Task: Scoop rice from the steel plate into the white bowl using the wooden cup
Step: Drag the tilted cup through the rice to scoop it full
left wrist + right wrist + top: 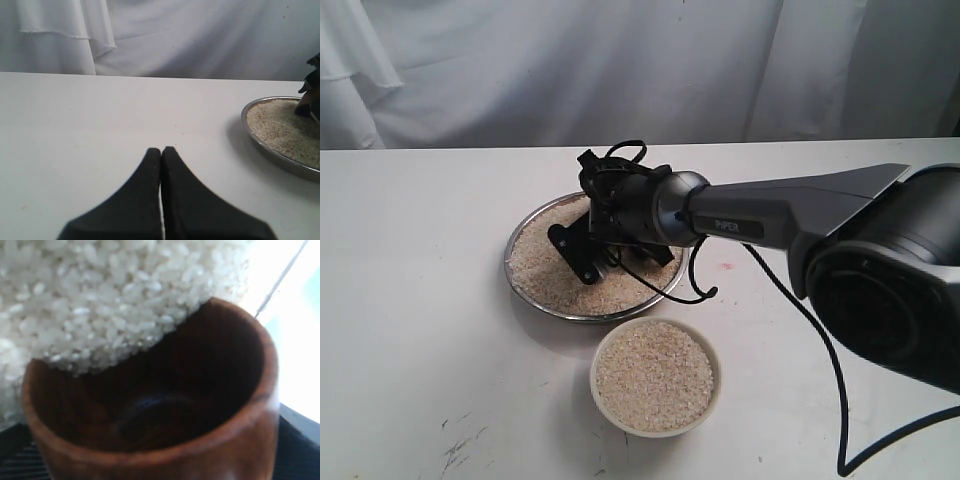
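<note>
1. A plain white surface fills the scene, with white cloth drapes hanging behind its far edge. A few dark scuffs mark the near left part, and a tiny red speck lies right of the plate.
2. There is one steel plate near the middle, one white bowl just beside its near rim, and one wooden cup. The rice lies in two lots: a flat bed across the plate, and a fill in the bowl that reaches almost to the brim.
3. One arm shows in the exterior view, reaching in from the right with a black cable trailing off it. Its right hand is low over the plate.
4. In the right wrist view the cup sits clamped between the black fingers. It is tipped, with its mouth pressed against the grains and its dark inside showing no rice.
5. The left hand has its two fingers pressed together and holds nothing, over bare surface well left of the plate.
6. In the exterior view the cup is hidden behind the right hand. The left wrist view cuts the plate off at its edge. The right wrist view is blurred and close, so the plate's metal is hard to make out.
</note>
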`<state>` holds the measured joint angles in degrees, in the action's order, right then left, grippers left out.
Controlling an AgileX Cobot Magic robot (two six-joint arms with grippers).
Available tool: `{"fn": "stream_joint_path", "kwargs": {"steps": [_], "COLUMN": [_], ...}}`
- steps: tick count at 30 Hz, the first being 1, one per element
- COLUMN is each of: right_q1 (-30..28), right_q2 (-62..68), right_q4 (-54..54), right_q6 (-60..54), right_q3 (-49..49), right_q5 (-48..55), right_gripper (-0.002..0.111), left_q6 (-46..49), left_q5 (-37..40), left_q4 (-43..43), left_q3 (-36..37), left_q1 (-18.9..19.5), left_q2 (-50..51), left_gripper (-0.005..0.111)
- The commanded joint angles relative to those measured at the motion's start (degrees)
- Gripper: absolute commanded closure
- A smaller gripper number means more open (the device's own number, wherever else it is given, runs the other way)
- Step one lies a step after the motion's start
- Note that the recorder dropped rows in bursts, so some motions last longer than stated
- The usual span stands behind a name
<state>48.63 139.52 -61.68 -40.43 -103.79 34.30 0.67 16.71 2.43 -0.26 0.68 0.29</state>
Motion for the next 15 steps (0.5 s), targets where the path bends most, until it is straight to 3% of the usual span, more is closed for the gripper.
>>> {"fn": "stream_joint_path", "kwargs": {"steps": [1,15], "right_q1": [0.5,0.5], "right_q2": [0.1,0.1], "right_q4": [4.3,8.5], "right_q6": [-0.4,-1.4], "right_q3": [0.0,0.0], "right_q5": [-2.7,-4.2], "right_gripper": [0.108,0.108], "left_q6": [-0.2,-0.2], "left_q5": [-0.4,-0.4], "left_q4": [0.0,0.0], "left_q3": [0.3,0.3], "left_q1": [-0.1,-0.1], "left_q2": [-0.3,-0.3], "left_gripper": [0.107,0.107]}}
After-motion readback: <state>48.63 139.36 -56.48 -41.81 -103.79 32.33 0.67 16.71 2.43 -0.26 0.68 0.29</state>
